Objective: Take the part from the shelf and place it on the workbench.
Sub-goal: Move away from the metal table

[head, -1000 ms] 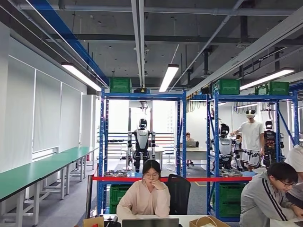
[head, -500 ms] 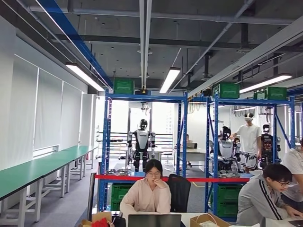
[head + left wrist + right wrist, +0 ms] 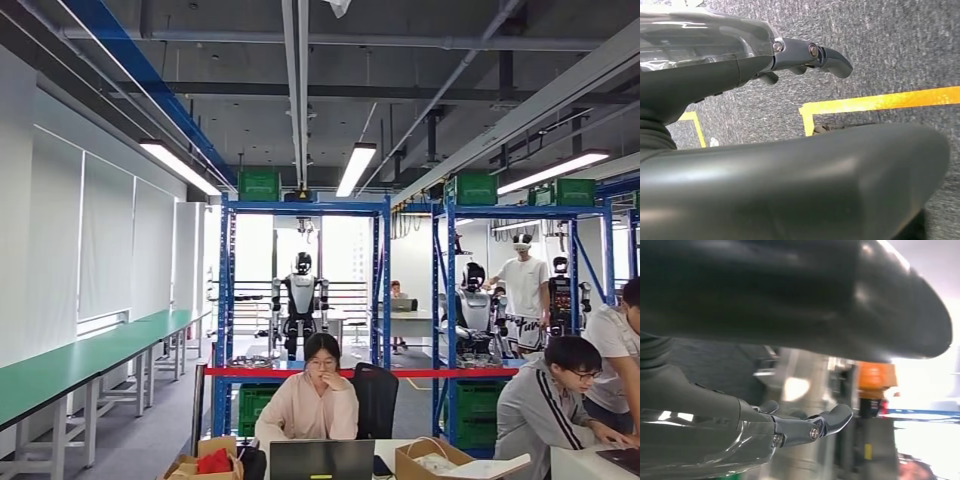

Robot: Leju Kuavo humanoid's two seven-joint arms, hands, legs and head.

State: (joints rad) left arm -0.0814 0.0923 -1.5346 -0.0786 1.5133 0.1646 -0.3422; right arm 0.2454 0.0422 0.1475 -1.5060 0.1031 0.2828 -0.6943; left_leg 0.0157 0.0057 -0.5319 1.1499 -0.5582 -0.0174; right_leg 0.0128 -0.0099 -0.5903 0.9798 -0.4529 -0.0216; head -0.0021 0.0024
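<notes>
Blue shelf racks behind seated person at laptop

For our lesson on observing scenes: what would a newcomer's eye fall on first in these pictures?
The tall blue shelf racks across the middle of the head view, with green crates on top. A humanoid robot stands behind the left-hand rack, and a person in pink sits in front at a laptop. In the left wrist view, yellow floor tape crosses grey carpet.
</notes>
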